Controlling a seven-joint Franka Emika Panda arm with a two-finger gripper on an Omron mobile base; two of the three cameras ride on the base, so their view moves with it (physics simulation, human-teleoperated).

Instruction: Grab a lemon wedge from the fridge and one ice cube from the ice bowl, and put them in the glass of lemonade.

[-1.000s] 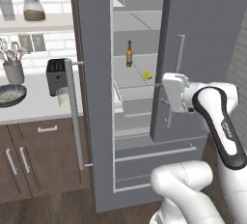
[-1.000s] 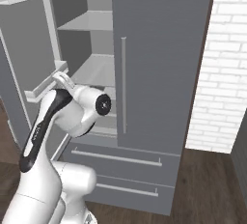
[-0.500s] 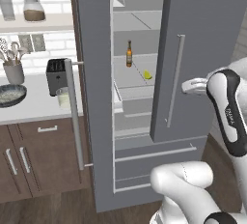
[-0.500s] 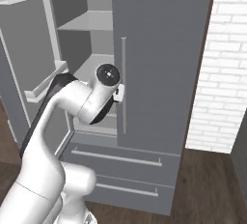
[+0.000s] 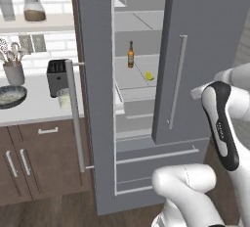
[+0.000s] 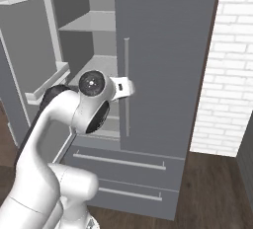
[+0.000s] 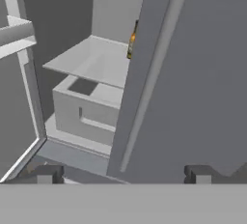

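The gripper [image 7: 123, 175] stood with its jaws spread wide and nothing between them, facing the edge of the right-hand door of the fridge [image 5: 97, 99], which was shut and screened much of the interior (probably why the hand sat off to that side, needing a line around the door to reach in). Inside the fridge, on the middle shelf, the lemon wedge [image 5: 149, 76] lay a little to the right of a slim brown bottle [image 5: 130, 55], apart from it, with a pale drawer [image 7: 87, 109] below the shelf. Left of the fridge, on the pale counter [image 5: 34, 108], the glass of lemonade [image 5: 64, 99] stood just beside the black toaster [image 5: 57, 74]; farther left again sat the ice bowl [image 5: 10, 96], with a grey utensil cup [image 5: 13, 72] behind it and a shelf [image 5: 39, 23] against white brick above.
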